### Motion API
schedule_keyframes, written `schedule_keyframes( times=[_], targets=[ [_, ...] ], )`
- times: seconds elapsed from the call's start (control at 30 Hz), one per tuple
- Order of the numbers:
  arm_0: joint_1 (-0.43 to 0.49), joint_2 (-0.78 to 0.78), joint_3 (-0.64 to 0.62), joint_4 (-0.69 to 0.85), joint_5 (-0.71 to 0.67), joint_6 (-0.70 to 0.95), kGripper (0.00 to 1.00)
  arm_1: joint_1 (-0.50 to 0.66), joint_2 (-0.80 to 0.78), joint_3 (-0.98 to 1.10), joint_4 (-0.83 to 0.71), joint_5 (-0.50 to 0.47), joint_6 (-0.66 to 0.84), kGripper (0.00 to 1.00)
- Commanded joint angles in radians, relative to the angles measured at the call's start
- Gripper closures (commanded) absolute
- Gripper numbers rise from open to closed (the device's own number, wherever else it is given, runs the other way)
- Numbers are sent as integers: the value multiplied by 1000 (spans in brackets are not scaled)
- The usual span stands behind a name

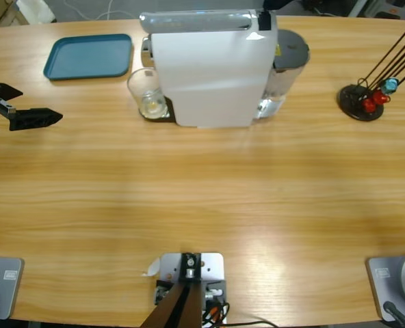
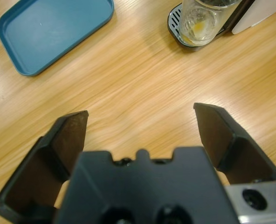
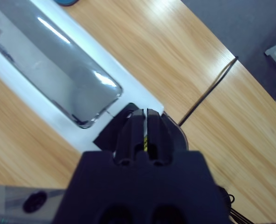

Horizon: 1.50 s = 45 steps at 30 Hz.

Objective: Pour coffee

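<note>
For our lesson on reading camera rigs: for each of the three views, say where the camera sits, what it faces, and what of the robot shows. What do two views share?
High view: fixed above, looking down on the table; left gripper at the edge.
Left wrist view: along the open left gripper toward the glass and blue tray.
Right wrist view: along the shut right gripper over the coffee machine.
High and left wrist views share glass and tray.

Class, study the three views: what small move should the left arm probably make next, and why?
Probably advance the left tool toward the glass. Its jaws stand open and empty over bare table, while the glass sits on the coffee machine's drip tray with only a trace of liquid.
</note>
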Motion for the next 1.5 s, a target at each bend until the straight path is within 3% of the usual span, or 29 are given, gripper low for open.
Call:
schedule_keyframes(
  times=[0.03,0.63,0.83,0.93,1.23,1.5],
  targets=[
    [-12,39,27,-11,16,4,23,28,45,-18,29,7,-8,1000],
    [-12,46,25,-11,14,8,23,34,27,24,26,9,-5,1000],
    [-12,48,24,-11,14,8,23,33,-79,-31,16,-141,-32,1000],
    [-12,49,24,-11,14,8,23,32,-158,-30,29,-166,-28,1000],
    [-12,56,21,-11,8,10,23,73,-292,208,3,-178,36,1000],
    [-12,60,21,-11,8,10,23,77,-272,231,-30,-157,53,1000]
  ],
)
